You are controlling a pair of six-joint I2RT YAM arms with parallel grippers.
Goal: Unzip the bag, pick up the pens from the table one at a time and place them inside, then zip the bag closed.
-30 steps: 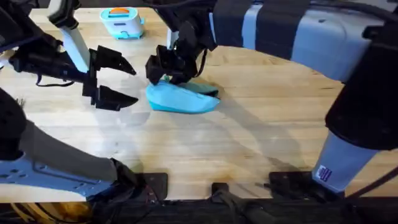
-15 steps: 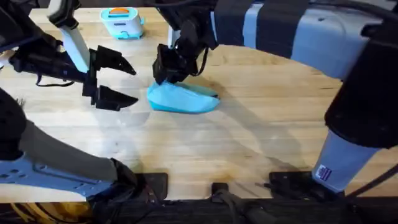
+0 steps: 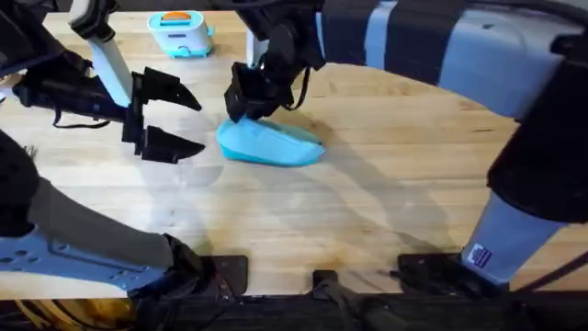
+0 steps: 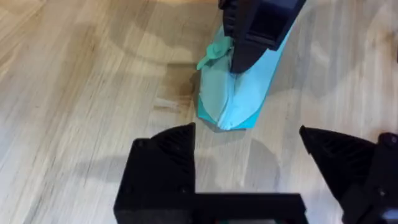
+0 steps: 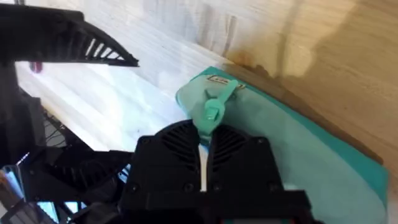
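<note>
Lying on the table (image 3: 386, 211) left of centre, the bag (image 3: 272, 145) is a light blue pouch resting on its side, its long axis running roughly left to right in the overhead view, with a darker teal band along its near edge. The right arm reaches across the middle from the right and ends in the right pincer (image 3: 248, 99), which stands directly over the bag's left end, near its far edge. In the right wrist view this pincer (image 5: 203, 163) has its two black fingers pressed together, with only a thin seam between them, and the small teal pull tab (image 5: 213, 109) projects from between the fingertips; the pincer appears to be pinching the tab, though the contact point itself is hidden by the fingers. The left wrist view shows the same tab (image 4: 215, 52) beside the right pincer at the bag's top, the pouch tapering to a point toward the camera. The left pincer (image 3: 188, 122) is held level just to the left of the bag, apart from it, its two black fingers (image 4: 163, 157) spread wide and directed at the bag's near end. A teal toy toaster (image 3: 180, 33) with an orange top stands at the far edge of the table, left of centre.
</note>
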